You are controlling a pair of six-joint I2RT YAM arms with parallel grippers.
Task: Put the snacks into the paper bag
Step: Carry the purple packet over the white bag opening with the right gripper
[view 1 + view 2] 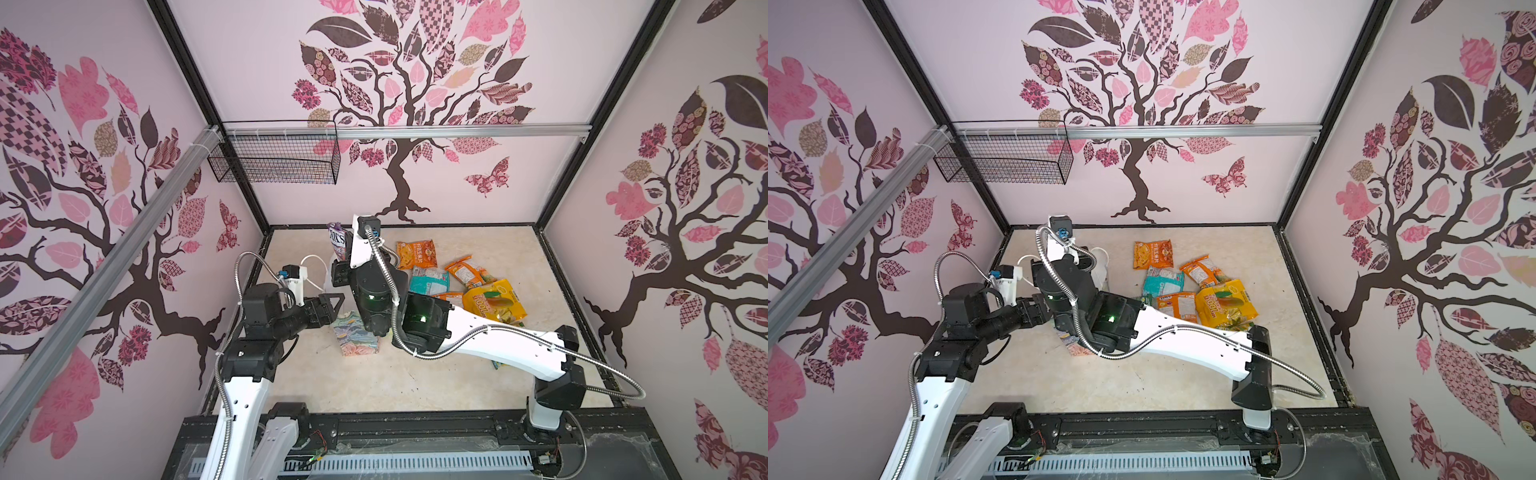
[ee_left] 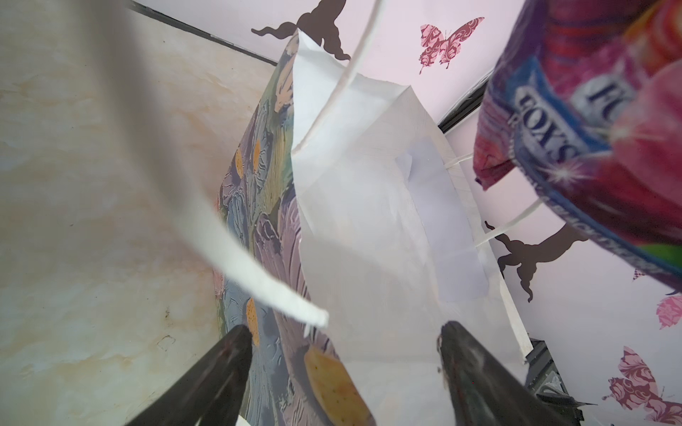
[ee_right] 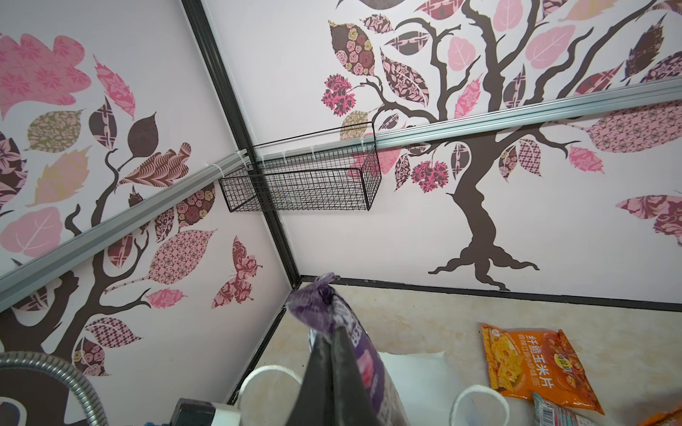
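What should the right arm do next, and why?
Probably lower the right gripper, shut on the purple FOX'S packet, into the paper bag: the packet is over its open mouth, not yet inside, and the open left gripper straddles one wall.

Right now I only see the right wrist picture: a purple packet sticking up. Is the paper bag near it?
Observer: Yes. In the left wrist view the paper bag stands open, white inside; the purple packet hangs beside its top, not yet in.
Operator: What's the other arm doing?
Observer: The left gripper is open; its fingers seem to straddle the bag's near wall.
Operator: Any more snacks?
Observer: In both top views a large yellow packet lies right of the bag.
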